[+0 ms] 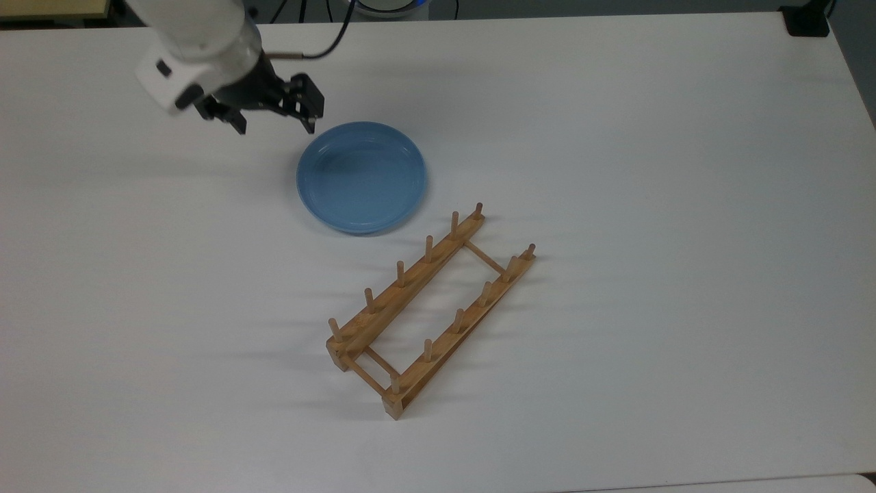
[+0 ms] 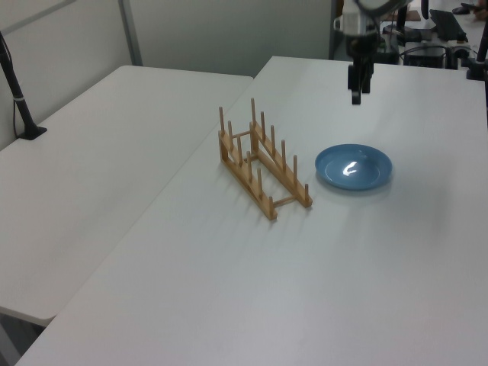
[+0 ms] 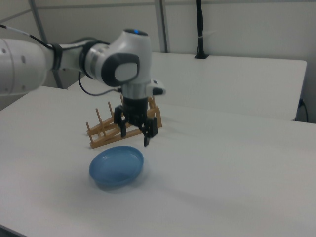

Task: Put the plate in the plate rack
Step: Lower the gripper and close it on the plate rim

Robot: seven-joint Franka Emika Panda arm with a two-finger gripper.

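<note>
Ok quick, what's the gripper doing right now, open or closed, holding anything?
Gripper: open and empty, hanging above the table beside the blue plate, at the top view's upper left of its rim, not touching it.

The plate [image 1: 361, 177] is smooth and glossy, probably glazed ceramic or hard plastic, and catches a bright highlight in the left view. The plate rack [image 1: 430, 311] is light-brown wood with a plain, matt finish on rails, pegs and cross rods. The surface [image 1: 650, 205] is smooth, matt white. The hand [image 1: 274, 124] looks like matt black plastic, below a glossy white arm casing [image 3: 123, 59].
</note>
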